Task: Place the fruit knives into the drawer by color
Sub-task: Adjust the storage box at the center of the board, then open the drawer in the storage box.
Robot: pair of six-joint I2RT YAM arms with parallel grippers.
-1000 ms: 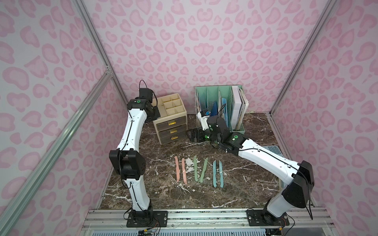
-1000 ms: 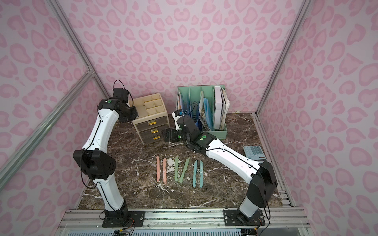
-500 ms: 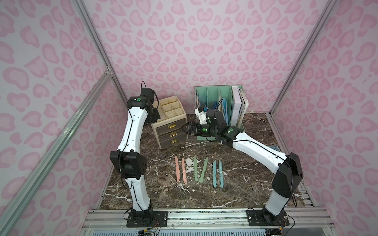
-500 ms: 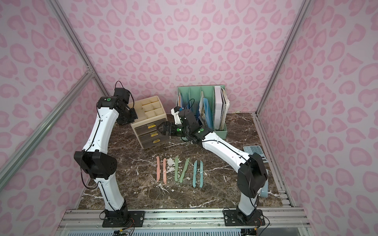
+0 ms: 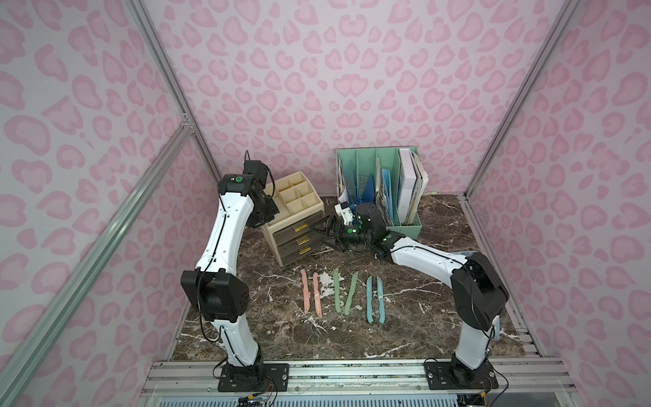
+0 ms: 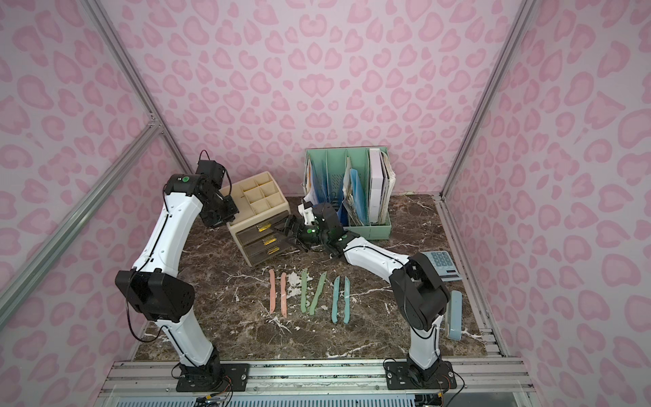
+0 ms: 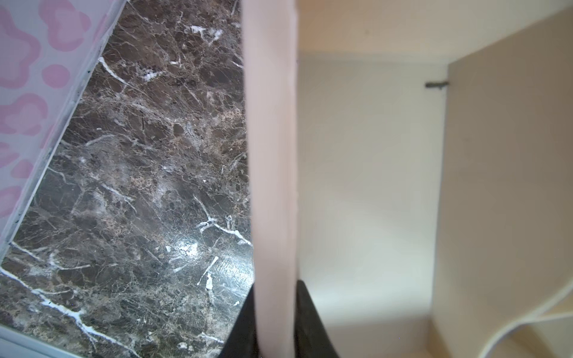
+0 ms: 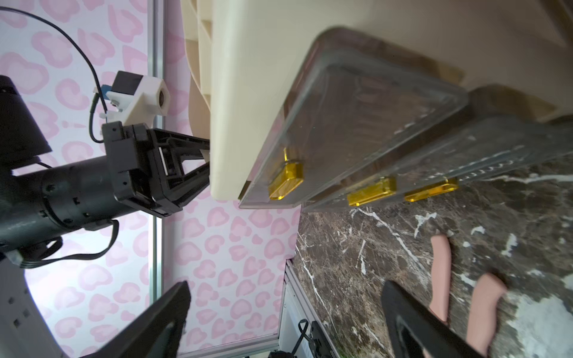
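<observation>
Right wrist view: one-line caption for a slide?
Open right gripper faces the drawer unit and its yellow handles while the left gripper clamps it.

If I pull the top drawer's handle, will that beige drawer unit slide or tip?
Probably light: the drawer unit looks thin plastic, so it may skid on the glossy marble table. The left gripper pinching its side wall should steady it.

A robot test cell dressed as an office desk: pink leopard-print walls hang on aluminium posts around a marble-look counter. Two white arms are bolted to a metal rail. The props are a file rack, a drawer unit, a calculator and a stapler.
</observation>
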